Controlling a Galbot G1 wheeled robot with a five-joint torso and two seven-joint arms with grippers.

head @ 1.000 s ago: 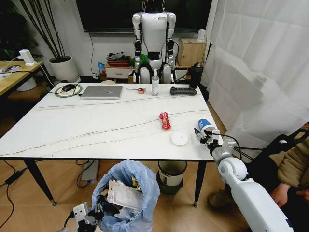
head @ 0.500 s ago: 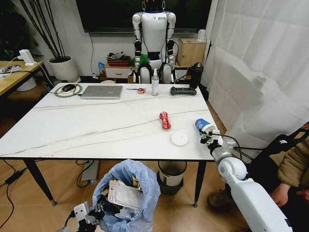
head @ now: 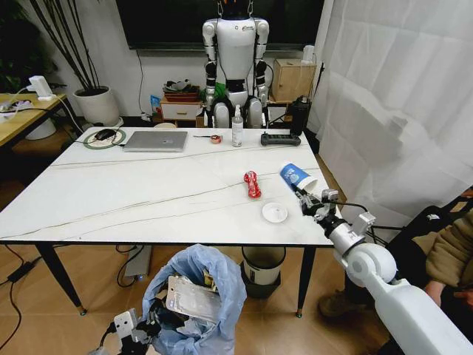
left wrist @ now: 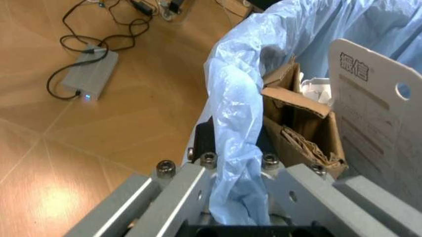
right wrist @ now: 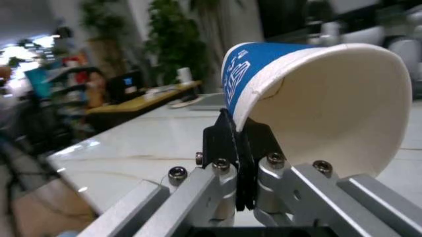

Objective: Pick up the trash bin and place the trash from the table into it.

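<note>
Two grippers: both clamped.
Left gripper point(head: 151, 323): at 6 o'clock below the table edge, pinching the bag rim of the trash bin point(head: 194, 296).
Bin contents: cardboard point(left wrist: 300, 126), white card.
Right gripper point(head: 301, 198): at 3 o'clock, gripping the paper cup point(head: 296, 177) by its rim, tilted above the table point(head: 148, 196).
Farther on the table: white lid point(head: 274, 213), red wrapper point(head: 253, 184).

blue-white paper cup point(head: 295, 176), light-blue bag point(head: 222, 275)
</note>
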